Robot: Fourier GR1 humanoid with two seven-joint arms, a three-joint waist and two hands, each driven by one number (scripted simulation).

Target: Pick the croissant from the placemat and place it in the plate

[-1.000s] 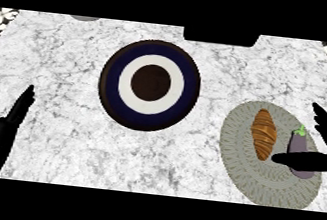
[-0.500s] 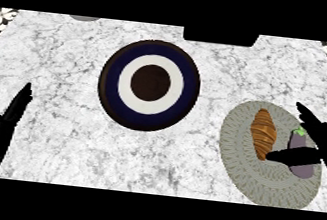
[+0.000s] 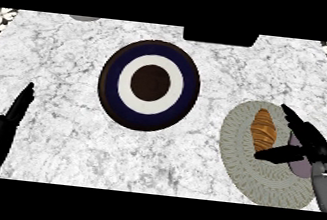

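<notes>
Right of the plate, on the round grey placemat, lay the croissant, lengthwise and untouched as far as I could see. I had the right hand over the placemat's right side, spread fairly wide: the fingers stretched straight past the croissant's right flank, and the thumb reached across just below the pastry's near end. Nothing was clasped in that hand; the croissant sat in the gap between thumb and fingers, and I could not tell whether either actually touched it. Beneath the palm a purplish eggplant showed in part on the placemat, mostly hidden by the hand. The plate itself, dark blue at the rim with a white ring and a brown middle, stood well apart from the placemat on the marble counter. Left of the plate, well apart and near the counter's lower left, the left hand rested with fingers straight, holding nothing.
</notes>
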